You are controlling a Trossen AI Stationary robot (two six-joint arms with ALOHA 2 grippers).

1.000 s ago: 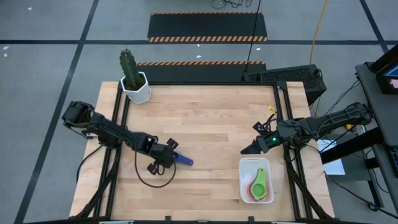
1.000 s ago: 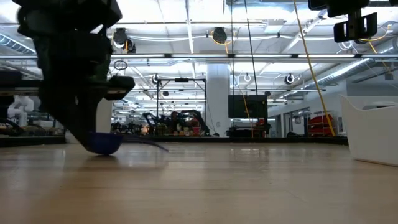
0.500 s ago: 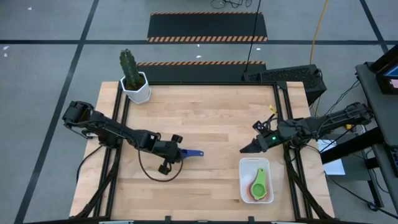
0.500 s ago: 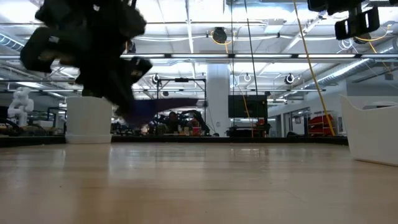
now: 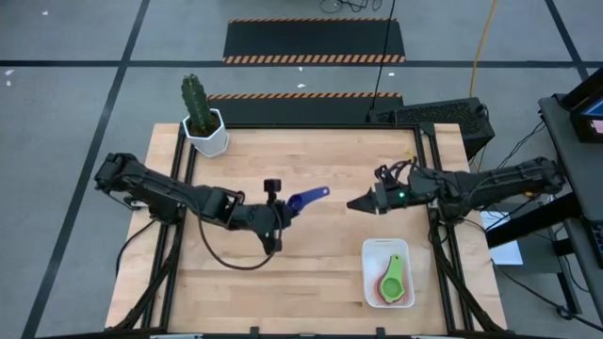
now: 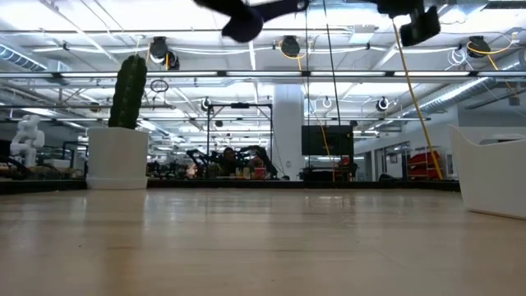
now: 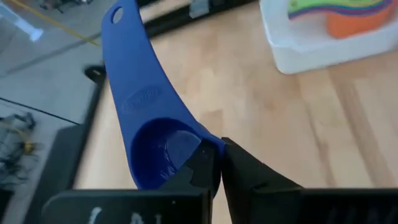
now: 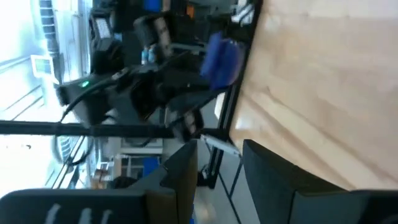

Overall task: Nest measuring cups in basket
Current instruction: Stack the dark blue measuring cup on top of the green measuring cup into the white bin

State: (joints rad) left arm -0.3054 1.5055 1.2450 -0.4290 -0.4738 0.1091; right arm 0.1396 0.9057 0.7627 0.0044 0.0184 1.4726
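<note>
Lifted off the table (image 5: 320,273) since a second ago: dark blue measuring cup (image 5: 306,199).
Left gripper (image 5: 285,209) pinched its bowl rim at mid-table; right gripper (image 5: 357,203) faced it, parted, empty; basket (image 5: 366,279) held nested cups (image 5: 392,279).

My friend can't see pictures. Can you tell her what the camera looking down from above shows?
The left gripper holds a dark blue measuring cup up over the middle of the wooden table. The right gripper, open, faces it from close by. A white basket with nested cups sits near the right front corner.
</note>
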